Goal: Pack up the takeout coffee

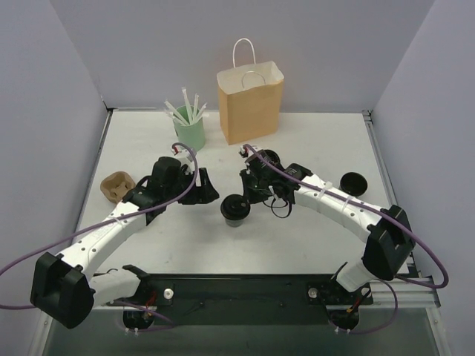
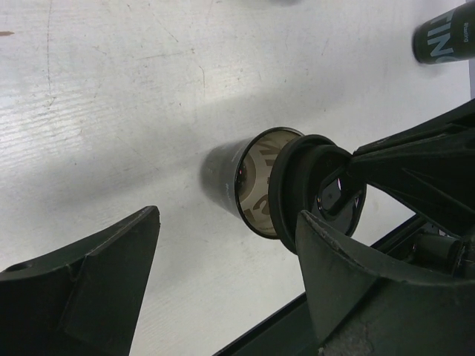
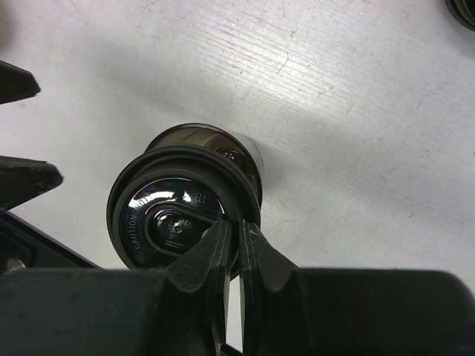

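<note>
The takeout coffee cup (image 1: 234,215) stands upright on the table between my two arms. It is small and clear, and its open mouth shows in the left wrist view (image 2: 256,182). Its round black lid (image 3: 174,215) hangs tilted over the cup mouth (image 2: 308,189), partly covering it. My right gripper (image 3: 236,233) is shut on the lid's rim (image 1: 249,199). To the left of the cup, my left gripper (image 2: 226,274) is open (image 1: 210,194), with only bare table between its fingers (image 2: 96,289).
A brown paper bag (image 1: 250,100) stands open at the back, with a mint-green cup of white straws (image 1: 189,127) to its left. A brown pulp carrier (image 1: 116,185) lies far left. A black cup (image 2: 445,37) and a loose black lid (image 1: 352,183) sit to the right.
</note>
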